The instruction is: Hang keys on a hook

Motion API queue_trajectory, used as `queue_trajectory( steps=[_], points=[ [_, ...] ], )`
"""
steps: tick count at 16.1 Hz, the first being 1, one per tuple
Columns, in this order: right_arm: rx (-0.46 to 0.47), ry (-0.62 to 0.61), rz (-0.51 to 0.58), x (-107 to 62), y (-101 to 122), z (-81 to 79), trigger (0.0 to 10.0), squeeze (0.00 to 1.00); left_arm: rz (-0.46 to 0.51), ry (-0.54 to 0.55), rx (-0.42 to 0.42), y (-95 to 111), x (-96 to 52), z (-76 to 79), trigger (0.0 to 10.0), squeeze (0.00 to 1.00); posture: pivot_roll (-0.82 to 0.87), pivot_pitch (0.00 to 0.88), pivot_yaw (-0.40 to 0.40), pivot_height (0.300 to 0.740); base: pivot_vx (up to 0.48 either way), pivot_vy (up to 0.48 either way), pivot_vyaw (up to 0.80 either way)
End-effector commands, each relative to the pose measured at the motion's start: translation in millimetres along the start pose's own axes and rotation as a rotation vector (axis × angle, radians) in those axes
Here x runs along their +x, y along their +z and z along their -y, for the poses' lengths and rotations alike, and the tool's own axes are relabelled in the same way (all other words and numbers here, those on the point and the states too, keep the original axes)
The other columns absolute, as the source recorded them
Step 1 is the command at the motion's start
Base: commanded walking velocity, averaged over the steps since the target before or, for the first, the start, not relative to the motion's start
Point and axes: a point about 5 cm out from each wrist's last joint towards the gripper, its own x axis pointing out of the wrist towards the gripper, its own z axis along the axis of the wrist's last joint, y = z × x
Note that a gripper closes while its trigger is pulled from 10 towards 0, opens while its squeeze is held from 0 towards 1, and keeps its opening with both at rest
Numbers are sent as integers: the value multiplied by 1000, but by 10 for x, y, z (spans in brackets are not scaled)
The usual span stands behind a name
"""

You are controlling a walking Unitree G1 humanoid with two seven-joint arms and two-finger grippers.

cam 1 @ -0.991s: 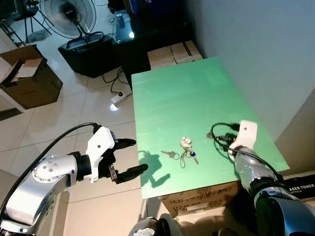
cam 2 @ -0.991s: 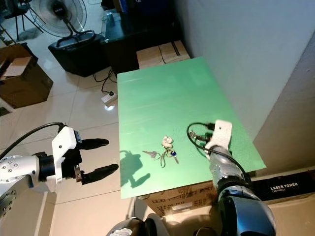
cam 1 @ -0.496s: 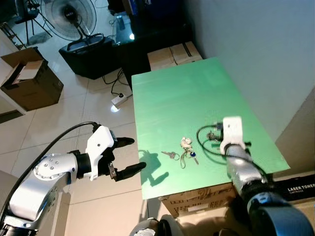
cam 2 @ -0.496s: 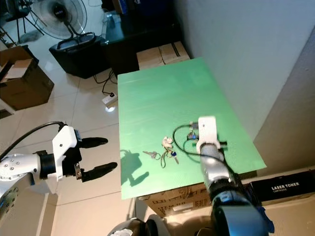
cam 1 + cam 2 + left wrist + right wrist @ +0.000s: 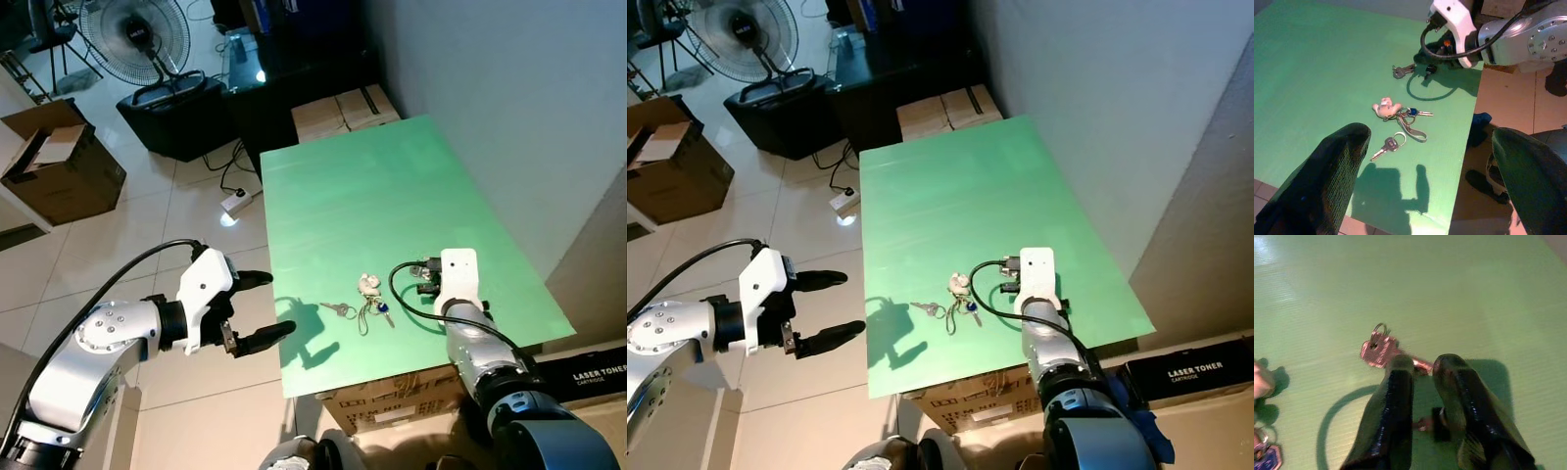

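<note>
L gripper [image 5: 257, 310] hovers off the green desk [image 5: 372, 186] edge, jaws spread wide. Bunch of silver keys w/ pale charm [image 5: 369, 299] lies mid-desk. R gripper [image 5: 1422, 382] sits over a lone single key [image 5: 1378, 348], jaws nearly together, pinching nothing; should prob centre on the key before closing.

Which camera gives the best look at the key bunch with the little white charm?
The left wrist view: the key bunch lies close and unblocked on the green table. Both eye views show it small and distant; the right wrist view catches its edge.

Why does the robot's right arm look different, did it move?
Yes. The right gripper swung in over the green table, toward the bunch of keys, which lies where it lay.
</note>
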Motion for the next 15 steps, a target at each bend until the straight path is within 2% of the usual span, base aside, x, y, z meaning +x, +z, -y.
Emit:
queue_trajectory(
  steps=[1,8,9,13,14,15],
  points=[
    [20,6,-23,-21,-57,-59,10000,1000,-24,-1,6,-16,-29,-17,10000,0,49,90,257,740,0,0,0],
    [20,-69,-31,-59,-107,14,10000,1000,-18,-6,15,36,-47,-10,10000,0,49,91,255,740,0,0,0],
    [31,-68,-17,-65,-98,30,10000,0,-17,-6,16,41,-46,-2,10000,0,50,90,254,740,0,0,0],
    [63,-29,-41,-76,-152,40,10000,0,-18,-6,14,39,-42,12,10000,0,51,92,253,740,0,0,0],
    [63,-28,-43,-78,-158,41,8667,0,-18,-5,13,38,-43,12,10000,0,51,91,253,740,0,0,0],
    [64,-24,-50,-80,-178,45,4078,0,-19,-5,13,37,-45,12,10000,0,52,91,253,740,0,0,0]
  ],
)
